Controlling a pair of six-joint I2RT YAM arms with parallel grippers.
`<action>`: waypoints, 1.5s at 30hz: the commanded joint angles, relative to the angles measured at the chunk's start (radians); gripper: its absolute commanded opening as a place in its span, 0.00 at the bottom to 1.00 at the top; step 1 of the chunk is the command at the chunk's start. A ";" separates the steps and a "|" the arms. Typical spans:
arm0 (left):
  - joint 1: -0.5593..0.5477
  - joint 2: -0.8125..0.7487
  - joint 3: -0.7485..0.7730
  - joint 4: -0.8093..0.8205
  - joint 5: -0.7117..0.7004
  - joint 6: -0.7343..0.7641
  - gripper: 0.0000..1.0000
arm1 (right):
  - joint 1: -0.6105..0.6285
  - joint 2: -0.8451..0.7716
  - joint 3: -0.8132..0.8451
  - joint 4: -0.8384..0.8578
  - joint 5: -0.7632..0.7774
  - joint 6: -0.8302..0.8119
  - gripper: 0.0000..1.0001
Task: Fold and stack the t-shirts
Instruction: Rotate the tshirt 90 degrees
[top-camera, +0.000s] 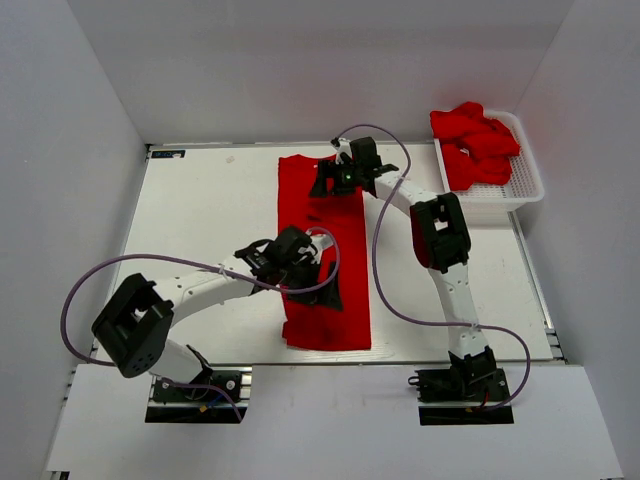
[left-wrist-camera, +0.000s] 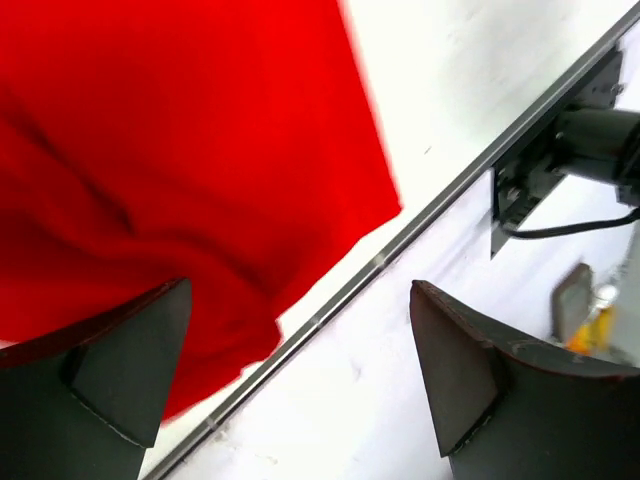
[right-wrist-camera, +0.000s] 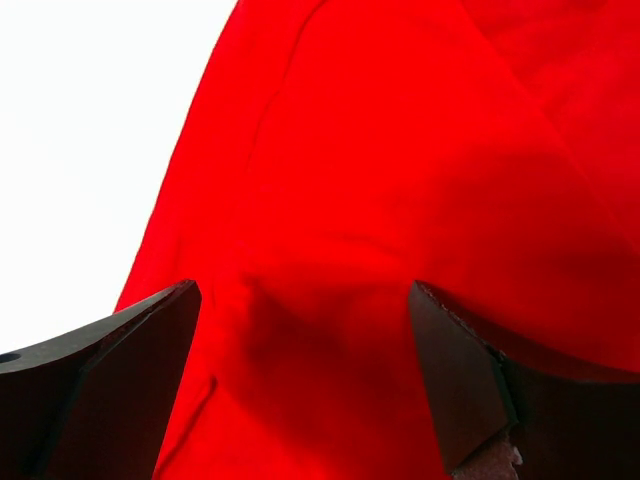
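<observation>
Risk, layers: the folded t-shirt (top-camera: 350, 250) is soft, and its layers may slip or bunch if only the top one gets pinched.
Risk, hem: under the left gripper (left-wrist-camera: 300, 300) it lies near the bench (top-camera: 200, 220) edge, so a drag could spill it over.
Left gripper: spread wide, empty.
Right gripper (right-wrist-camera: 300, 295): spread wide, empty, cloth directly beneath.
Other t-shirts (top-camera: 478, 140): heaped in the mesh basket (top-camera: 525, 190), right of the right gripper.

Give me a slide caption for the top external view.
Left pincer and right pincer, both open, above a folded bright red cloth t-shirt; more red shirts in the white plastic mesh basket.
</observation>
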 joint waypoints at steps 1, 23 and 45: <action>-0.013 -0.060 0.108 -0.069 -0.077 0.103 1.00 | 0.002 -0.116 -0.012 -0.086 0.076 -0.065 0.90; 0.368 -0.057 0.278 -0.176 -0.851 -0.086 1.00 | 0.063 0.001 0.005 -0.264 0.418 0.072 0.90; 0.363 -0.095 0.034 -0.016 -0.177 0.086 1.00 | 0.032 -0.583 -0.481 0.070 0.212 -0.078 0.90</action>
